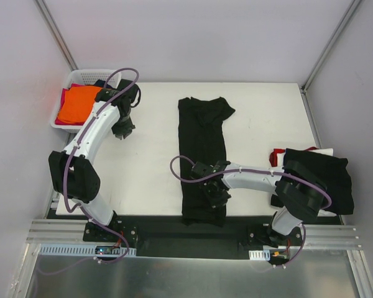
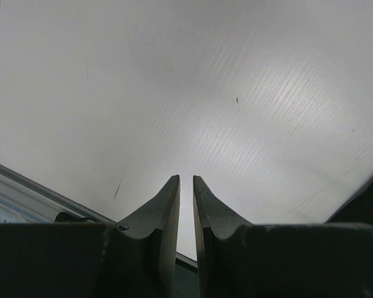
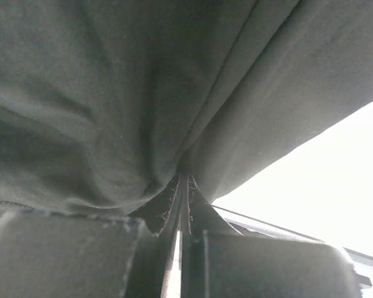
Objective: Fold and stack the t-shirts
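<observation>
A black t-shirt point(image 1: 202, 133) lies folded into a long narrow strip down the middle of the white table point(image 1: 149, 174), its near end hanging over the front edge. My right gripper point(image 1: 216, 196) is low on the strip's near part. In the right wrist view that gripper point(image 3: 185, 178) is shut on a pinched fold of the black t-shirt point(image 3: 112, 93), which fills most of the view. My left gripper point(image 1: 124, 128) hovers at the back left beside the basket. Seen from its wrist, the left gripper point(image 2: 186, 179) is open by only a narrow gap, with nothing between its fingers and bare table point(image 2: 174, 87) below.
A white lattice basket point(image 1: 81, 77) at the back left corner holds an orange t-shirt point(image 1: 78, 103) and other cloth. At the right edge a folded black t-shirt point(image 1: 320, 177) tops a pile with red and white cloth point(image 1: 276, 155) showing under it.
</observation>
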Motion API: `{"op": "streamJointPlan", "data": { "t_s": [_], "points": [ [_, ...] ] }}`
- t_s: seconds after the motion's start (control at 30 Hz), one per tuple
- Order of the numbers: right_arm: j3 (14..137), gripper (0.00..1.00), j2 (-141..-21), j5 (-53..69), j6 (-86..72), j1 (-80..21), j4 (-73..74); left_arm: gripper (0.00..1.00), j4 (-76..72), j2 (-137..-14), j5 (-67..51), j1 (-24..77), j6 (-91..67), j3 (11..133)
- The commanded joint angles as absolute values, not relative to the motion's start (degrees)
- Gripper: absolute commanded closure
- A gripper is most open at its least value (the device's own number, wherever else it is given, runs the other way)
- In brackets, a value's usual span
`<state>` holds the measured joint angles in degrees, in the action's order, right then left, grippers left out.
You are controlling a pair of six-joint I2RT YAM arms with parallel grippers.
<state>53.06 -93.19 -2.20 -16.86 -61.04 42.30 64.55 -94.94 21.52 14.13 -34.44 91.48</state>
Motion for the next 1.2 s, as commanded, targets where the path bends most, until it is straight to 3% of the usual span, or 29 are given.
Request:
{"op": "streamJointPlan", "data": {
  "t_s": [0.0,0.17,0.3,0.4,0.67,0.93,1.17],
  "points": [
    [54.7,0.99,-92.5,-3.8,-16.1,-60.1,45.3,0.86,65.2,-95.6,20.5,13.3,-33.4,93.3],
    [57.6,0.87,-84.1,-4.3,-15.6,-57.9,45.1,0.87,64.6,-96.3,15.7,13.4,-33.9,95.0],
    [62.3,0.99,-78.1,-8.2,-15.1,-54.0,46.8,0.87,60.9,-94.8,11.7,13.5,-32.6,95.6],
    [66.8,0.99,-78.4,-9.8,-12.8,-50.9,47.8,0.87,58.9,-95.4,6.5,13.7,-31.4,96.1],
    [85.7,0.99,-103.0,5.4,-1.2,-39.1,49.0,0.91,59.0,-97.7,0.7,14.8,-31.9,93.4],
    [106.0,0.99,-123.9,9.0,1.1,-30.9,52.3,0.9,59.7,-95.7,2.5,14.8,-31.3,90.0],
    [114.6,0.99,-129.9,11.8,0.2,-27.9,52.2,0.9,60.6,-96.9,2.8,14.9,-31.1,90.2]
  ]
}}
